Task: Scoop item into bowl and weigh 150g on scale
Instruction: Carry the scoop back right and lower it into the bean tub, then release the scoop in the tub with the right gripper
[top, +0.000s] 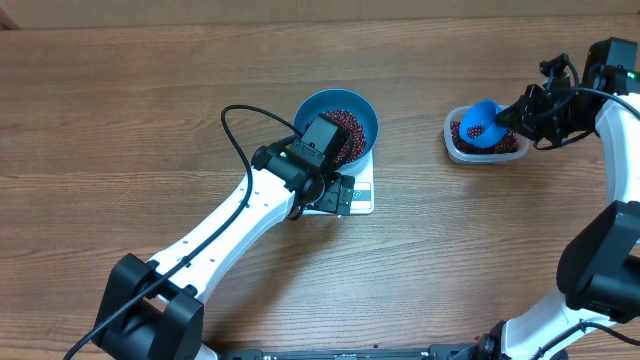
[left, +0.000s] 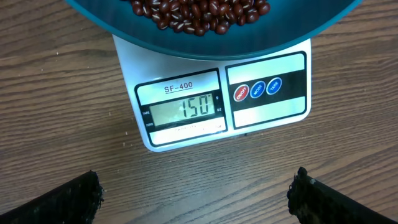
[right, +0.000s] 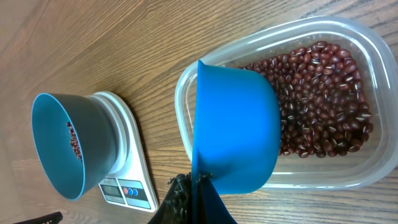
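The blue bowl (top: 322, 104) holds dark red beans (top: 351, 126) and stands on the white scale (top: 364, 196). In the left wrist view the scale (left: 186, 134) shows 150 on its display, with the bowl (left: 205, 48) and beans (left: 199, 14) at the top. My left gripper (top: 335, 195) (left: 196, 200) hovers open just in front of the display, with nothing between its fingers. My right gripper (top: 520, 115) (right: 196, 190) is shut on the handle of a blue scoop (top: 483, 122) (right: 236, 124) over a clear tub of beans (right: 320, 99).
The clear plastic tub (top: 455, 148) (right: 373, 162) sits at the right of the table, apart from the scale. Bare wooden tabletop (top: 150, 90) surrounds both. From the right wrist, the bowl (right: 62, 143) and scale (right: 134, 168) appear to the left.
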